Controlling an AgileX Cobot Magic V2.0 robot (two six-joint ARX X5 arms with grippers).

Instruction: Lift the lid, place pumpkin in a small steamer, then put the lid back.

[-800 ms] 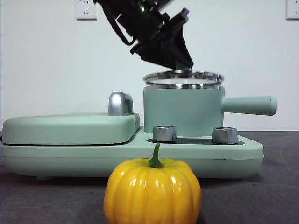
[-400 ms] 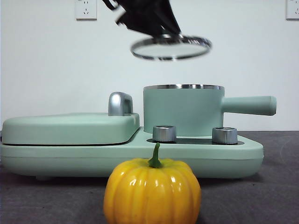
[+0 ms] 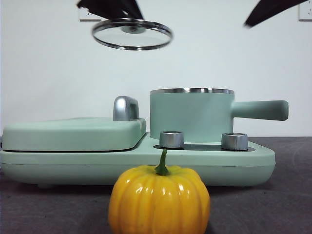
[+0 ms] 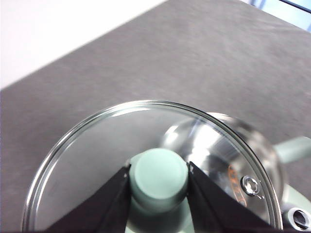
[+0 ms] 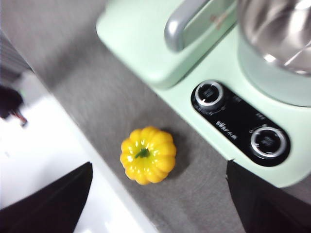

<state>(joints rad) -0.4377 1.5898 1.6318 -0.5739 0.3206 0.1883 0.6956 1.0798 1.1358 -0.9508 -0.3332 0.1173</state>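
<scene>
My left gripper (image 4: 159, 169) is shut on the mint-green knob of the glass lid (image 4: 87, 165). In the front view the lid (image 3: 132, 35) hangs high in the air, left of and well above the small steamer (image 3: 190, 114), under the left gripper (image 3: 127, 14). The steamer stands uncovered on the appliance, its long handle (image 3: 259, 109) pointing right. The yellow-orange pumpkin (image 3: 159, 200) sits on the table in front of the appliance. My right gripper (image 5: 158, 194) is open, high above the pumpkin (image 5: 148, 154), holding nothing. It shows as a dark tip (image 3: 269, 10) at the top right.
The flat griddle cover (image 3: 73, 132) with its chrome handle (image 3: 125, 108) fills the appliance's left half. Two steel dials (image 3: 171, 139) (image 3: 234, 141) stand on the black panel in front of the steamer. A white wall rises behind; the table's white edge (image 5: 58, 160) lies near the pumpkin.
The lid has come off the steamer and gone up and to the left in my left gripper. A dark arm tip has entered at the top right.
</scene>
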